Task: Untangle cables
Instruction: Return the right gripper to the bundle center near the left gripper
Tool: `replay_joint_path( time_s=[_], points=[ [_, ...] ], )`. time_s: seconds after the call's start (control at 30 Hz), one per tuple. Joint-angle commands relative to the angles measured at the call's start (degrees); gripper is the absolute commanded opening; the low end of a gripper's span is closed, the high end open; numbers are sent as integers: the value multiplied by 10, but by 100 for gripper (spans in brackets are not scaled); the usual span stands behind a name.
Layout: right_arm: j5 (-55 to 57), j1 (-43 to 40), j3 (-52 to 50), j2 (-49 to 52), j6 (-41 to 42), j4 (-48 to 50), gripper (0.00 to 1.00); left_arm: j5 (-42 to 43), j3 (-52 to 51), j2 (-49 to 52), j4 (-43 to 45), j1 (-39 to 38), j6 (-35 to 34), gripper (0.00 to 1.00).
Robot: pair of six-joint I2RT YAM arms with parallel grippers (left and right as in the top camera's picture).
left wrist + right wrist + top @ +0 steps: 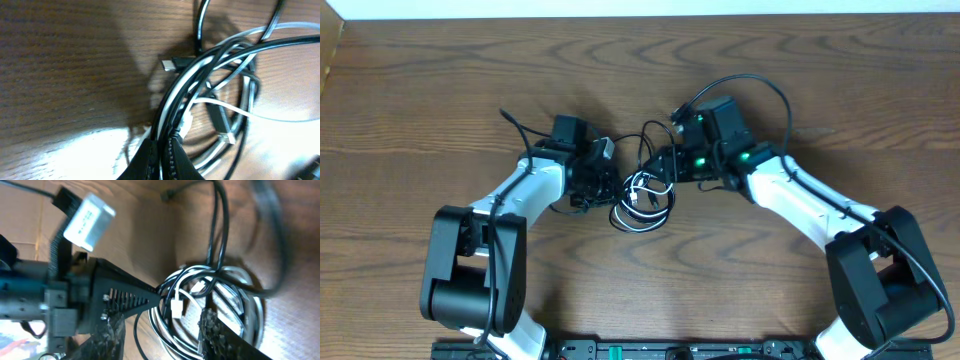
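– Left gripper (pixel 161 152): how is it seen?
– Its fingers are pressed together at the bottom edge of the left wrist view, and strands of the cables (pixel 640 200) are pinched between them; both a black strand and a white one are seen running into the grip.
– And the right gripper (pixel 160 322)?
– Its fingers are held apart in the lower part of the right wrist view. Loops of the tangle are framed between them, but nothing is clamped.
– Where is the tangle found?
– On the wooden table (pixel 440 90), just below the centre of the overhead frame, between the two grippers. The black cable (pixel 620 218) is coiled in several loops, with one strand seen reaching towards the top of the frame. The white cable (pixel 636 188) is wound through the middle of those loops.
– Are plug ends made out?
– A white plug (pixel 176 307) is seen in the middle of the right wrist view, lying over black loops. A dark plug (pixel 172 64) with a silver tip is shown upper centre of the left wrist view, flat on the wood just beside the coil
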Motion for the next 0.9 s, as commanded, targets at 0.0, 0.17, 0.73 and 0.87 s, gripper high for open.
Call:
replay_joint_path(
  time_s=[0.0, 0.17, 0.73, 0.87],
  points=[
    [55, 19, 7, 0, 32, -5, 40, 65, -2, 8, -2, 15, 30, 7],
    [79, 42, 6, 24, 49, -5, 35, 65, -2, 8, -2, 15, 30, 8],
    [112, 79, 6, 80, 69, 64, 40, -17, -3, 9, -21, 14, 1, 8],
    [143, 93, 6, 82, 73, 65, 40, -17, -3, 10, -21, 14, 1, 7]
  ],
)
